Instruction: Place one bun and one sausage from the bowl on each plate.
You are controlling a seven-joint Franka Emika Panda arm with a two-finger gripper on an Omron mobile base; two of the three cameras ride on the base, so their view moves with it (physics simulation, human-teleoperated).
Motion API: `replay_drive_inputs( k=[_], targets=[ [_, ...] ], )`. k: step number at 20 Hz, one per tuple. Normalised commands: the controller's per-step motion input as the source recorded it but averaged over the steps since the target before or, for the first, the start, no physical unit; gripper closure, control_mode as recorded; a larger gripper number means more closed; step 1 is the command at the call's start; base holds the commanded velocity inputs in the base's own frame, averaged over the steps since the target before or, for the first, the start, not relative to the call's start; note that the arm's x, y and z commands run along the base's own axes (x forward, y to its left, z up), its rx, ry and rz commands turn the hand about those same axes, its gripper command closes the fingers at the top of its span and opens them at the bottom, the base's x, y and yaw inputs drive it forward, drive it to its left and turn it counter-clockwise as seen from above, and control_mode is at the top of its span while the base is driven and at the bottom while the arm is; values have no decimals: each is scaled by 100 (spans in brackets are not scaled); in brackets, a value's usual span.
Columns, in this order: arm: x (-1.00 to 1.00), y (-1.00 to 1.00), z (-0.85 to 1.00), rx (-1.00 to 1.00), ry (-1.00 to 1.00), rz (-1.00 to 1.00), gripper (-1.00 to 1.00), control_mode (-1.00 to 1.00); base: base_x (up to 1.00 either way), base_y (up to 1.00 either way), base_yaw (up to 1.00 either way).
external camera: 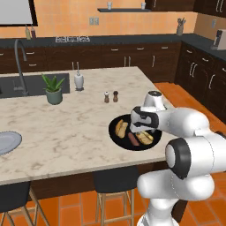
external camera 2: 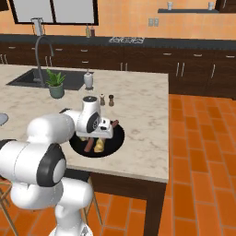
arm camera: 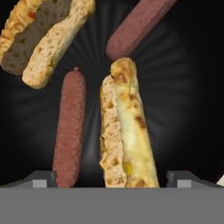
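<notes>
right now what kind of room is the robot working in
A home-style kitchen, rendered: a pale marble island counter with a dark inset sink and curved grey tap, dark wood cabinets along an orange wall, and a black round bowl of buns and sausages.

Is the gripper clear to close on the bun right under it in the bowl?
No: the open gripper straddles the bun in the bowl, but a sausage lies close alongside.

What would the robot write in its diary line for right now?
stage: reaching into bowl | gripper: open, over bun | sausage beside it | food still in bowl: two buns, two sausages | plate: far left, bare
</notes>
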Motion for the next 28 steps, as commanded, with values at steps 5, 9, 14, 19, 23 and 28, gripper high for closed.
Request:
replay_drive_inputs(
  k=[5, 9, 14, 19, 23, 28],
  targets=[
    [32, -4, -27, 0, 0, 0, -100, -100, 0, 0, 0],
    [21, -12, -27, 0, 0, 0, -100, -100, 0, 0, 0],
    [9, -1, -25, 0, 0, 0, -100, -100, 0, 0, 0],
    [0, 0, -5, 0, 0, 0, 100, -100, 0, 0, 0],
    [0, 0, 0, 0, 0, 0, 100, -100, 0, 0, 0],
    [0, 0, 8, 0, 0, 0, 100, -100, 0, 0, 0]
  ],
)
